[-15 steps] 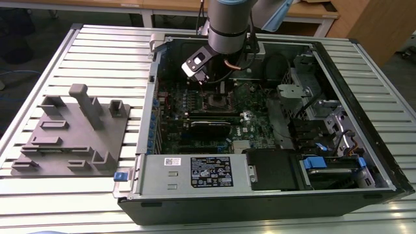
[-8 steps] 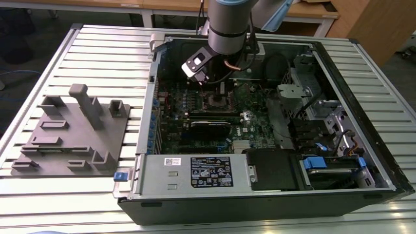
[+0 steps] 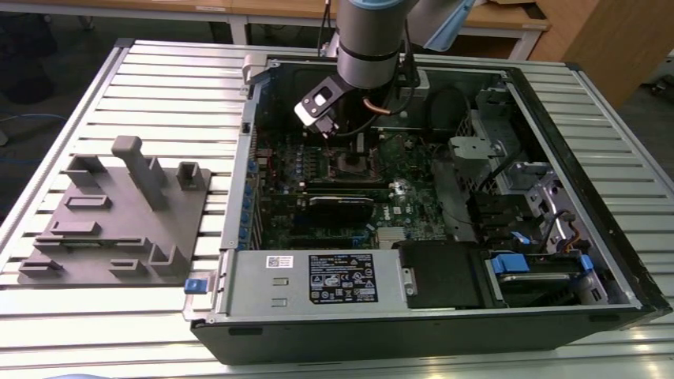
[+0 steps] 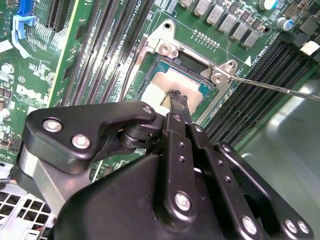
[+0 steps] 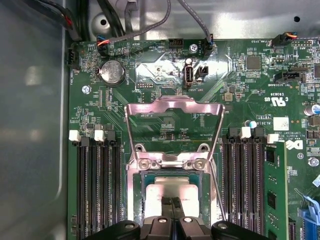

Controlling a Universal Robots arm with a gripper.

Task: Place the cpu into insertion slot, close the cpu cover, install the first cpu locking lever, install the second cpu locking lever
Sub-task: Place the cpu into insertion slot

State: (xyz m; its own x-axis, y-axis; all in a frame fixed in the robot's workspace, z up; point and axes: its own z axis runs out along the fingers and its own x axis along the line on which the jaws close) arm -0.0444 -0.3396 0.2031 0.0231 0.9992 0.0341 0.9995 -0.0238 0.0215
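Note:
The cpu (image 5: pixel 159 193) (image 4: pixel 170 81), a flat chip with a dull silver top, lies in the insertion slot (image 5: pixel 134 196) (image 4: pixel 159 64) on the green motherboard. My gripper (image 5: pixel 172 202) (image 4: pixel 177 98) hangs directly over the chip with its black fingertips pressed together, resting on or just above the top face. The cpu cover (image 5: pixel 173 107), a thin silvery frame with a cut-out centre, is swung back open on its hinge (image 5: pixel 172 161). A thin locking lever (image 4: pixel 272 86) (image 5: pixel 216 192) sticks out beside the socket. In the exterior view the gripper (image 3: pixel 334 133) reaches into the case above the socket (image 3: pixel 354 164).
Black memory slots (image 5: pixel 97 185) (image 5: pixel 247 175) flank the socket on both sides. The open computer case (image 3: pixel 252 118) lies on a slatted metal table. A grey fixture plate (image 3: pixel 116 221) sits at the exterior view's left. Cables (image 3: pixel 453 103) and drive bays (image 3: pixel 526 205) crowd the case's other side.

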